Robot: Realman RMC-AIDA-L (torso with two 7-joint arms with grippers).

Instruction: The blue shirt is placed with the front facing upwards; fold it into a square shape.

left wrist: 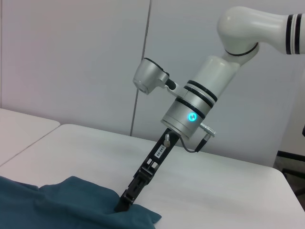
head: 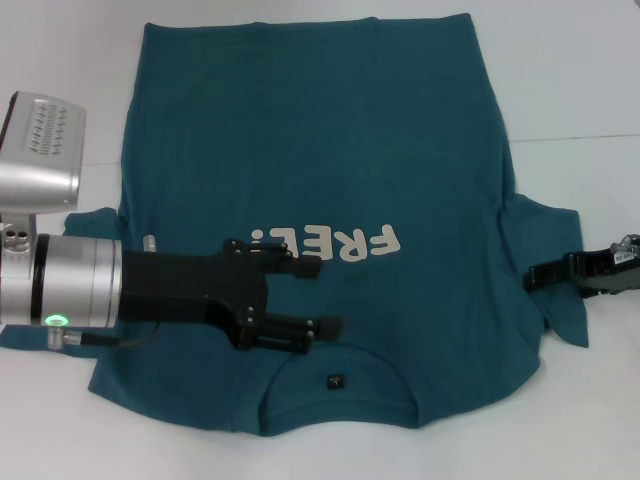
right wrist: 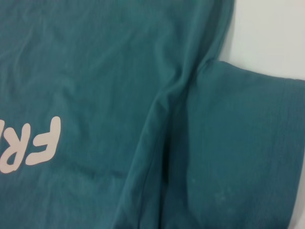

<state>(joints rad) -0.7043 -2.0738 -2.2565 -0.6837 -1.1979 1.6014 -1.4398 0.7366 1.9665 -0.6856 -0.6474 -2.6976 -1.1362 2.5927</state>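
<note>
The blue shirt (head: pixel 300 130) lies flat on the white table (head: pixel 580 80), front up, collar toward me, with the white lettering (head: pixel 340 242) on the chest and a small dark neck tag (head: pixel 335 380). My left gripper (head: pixel 322 296) reaches in from the left and hovers open over the chest just beyond the collar. My right gripper (head: pixel 530 278) is at the right sleeve (head: pixel 560 235), its fingers open at the sleeve cloth. The left wrist view shows that right gripper (left wrist: pixel 123 206) tip-down in the bunched sleeve of the shirt (left wrist: pixel 71 205). The right wrist view is filled by the shirt (right wrist: pixel 119 71) and its sleeve (right wrist: pixel 248 143).
A seam between two tabletops (head: pixel 575 138) runs from left to right under the shirt. A bare white table surface (left wrist: pixel 214 191) surrounds the shirt, with a pale wall (left wrist: pixel 71 57) behind it. My left arm's silver wrist (head: pixel 60 280) covers the shirt's left sleeve area.
</note>
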